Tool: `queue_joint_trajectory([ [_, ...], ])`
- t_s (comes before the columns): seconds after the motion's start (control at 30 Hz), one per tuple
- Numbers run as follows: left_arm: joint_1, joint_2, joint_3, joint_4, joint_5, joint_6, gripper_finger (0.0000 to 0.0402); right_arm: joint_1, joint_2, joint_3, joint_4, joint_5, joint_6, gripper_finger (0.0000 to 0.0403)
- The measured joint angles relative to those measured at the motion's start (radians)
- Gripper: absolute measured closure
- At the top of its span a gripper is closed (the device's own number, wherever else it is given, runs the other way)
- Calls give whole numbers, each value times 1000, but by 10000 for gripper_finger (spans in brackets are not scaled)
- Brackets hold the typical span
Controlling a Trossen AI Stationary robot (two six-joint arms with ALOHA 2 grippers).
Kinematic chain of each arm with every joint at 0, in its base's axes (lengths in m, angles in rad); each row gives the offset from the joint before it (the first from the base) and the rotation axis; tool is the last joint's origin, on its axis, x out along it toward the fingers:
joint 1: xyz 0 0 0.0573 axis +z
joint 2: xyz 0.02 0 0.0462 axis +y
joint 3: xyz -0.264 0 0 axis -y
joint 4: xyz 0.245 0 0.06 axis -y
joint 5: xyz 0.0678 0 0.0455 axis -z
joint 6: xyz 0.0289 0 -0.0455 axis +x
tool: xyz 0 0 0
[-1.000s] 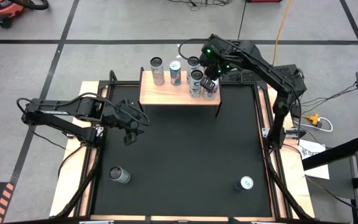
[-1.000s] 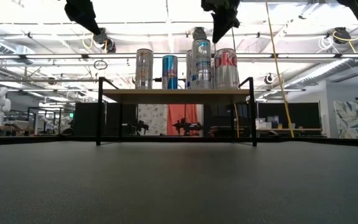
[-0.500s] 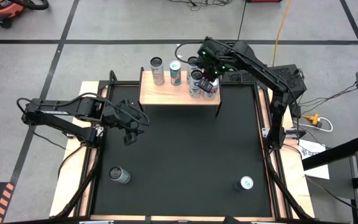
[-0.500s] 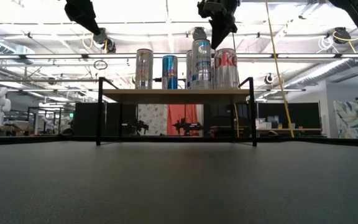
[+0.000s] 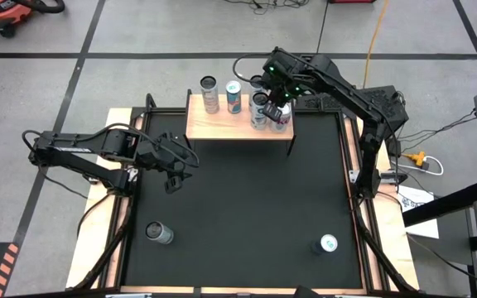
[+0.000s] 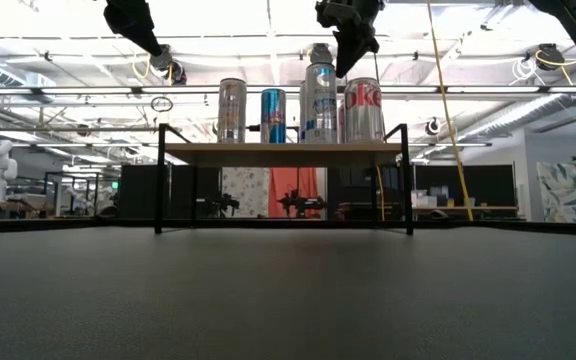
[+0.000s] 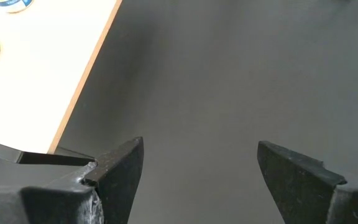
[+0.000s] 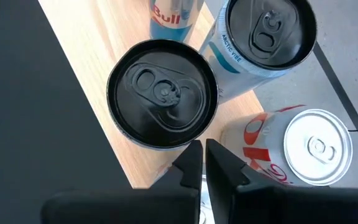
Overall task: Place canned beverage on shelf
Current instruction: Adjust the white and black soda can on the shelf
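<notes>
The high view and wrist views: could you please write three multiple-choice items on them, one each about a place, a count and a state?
1. Where is the right gripper?
A. Above the cans at the shelf's right end.
B. Over the mat's near left corner.
C. Off the table.

2. How many cans stand on the mat, off the shelf?
A. None.
B. Two.
C. Four.

3. How is the left gripper?
A. Shut on a can.
B. Open and empty.
C. Shut and empty.

Answers: 1 A, its shut fingers point down at can tops; 2 B, one can stands near left, another near right; 3 B, only mat shows between its spread fingers.
</notes>
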Motion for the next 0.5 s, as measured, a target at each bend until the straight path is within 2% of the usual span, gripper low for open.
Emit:
queue_joint_trajectory([
  [0.13, 0, 0, 0, 0, 0, 0, 85, 0, 0, 0, 3, -2, 0, 403],
  [0.27, 0, 0, 0, 0, 0, 1, 85, -1, 0, 0, 7, -53, 0, 403],
  [0.5, 0, 0, 0, 0, 0, 0, 85, -1, 0, 0, 17, -53, 0, 403],
])
